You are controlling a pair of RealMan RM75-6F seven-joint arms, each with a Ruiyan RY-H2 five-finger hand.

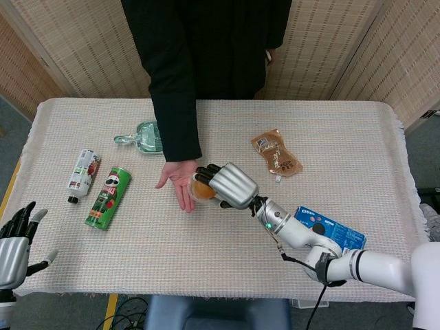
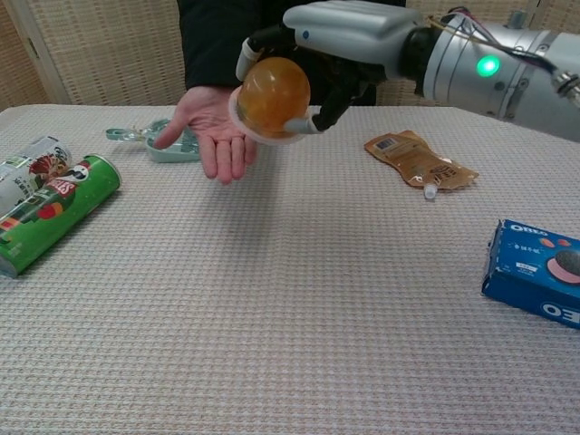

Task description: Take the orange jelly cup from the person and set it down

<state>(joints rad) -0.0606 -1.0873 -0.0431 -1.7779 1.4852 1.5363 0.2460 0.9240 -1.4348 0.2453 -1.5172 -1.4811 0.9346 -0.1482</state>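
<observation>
The orange jelly cup is off the table, gripped by the right hand with the fingers curled over its top and the thumb under its rim; the chest view shows it held in the air just beside the person's open palm, apart from it, while the head view sees little more than an orange sliver between the silver right hand and the person's hand. Only the head view shows the left hand, at the near left corner off the table edge, holding nothing with its dark fingers spread. The table is covered with a pale woven cloth, and woven reed screens stand behind the person in black. On the right near edge lies a blue Oreo box, the word "OREO" legible in the chest view. At the left lies a green Pringles can on its side, and just beside it a white bottle with a red and green label too small to read. A brown pouch with a small spout lies behind, toward the right, its print unreadable. A pale green scoop-like item lies next to the person's sleeve. A green light glows on the right wrist.
</observation>
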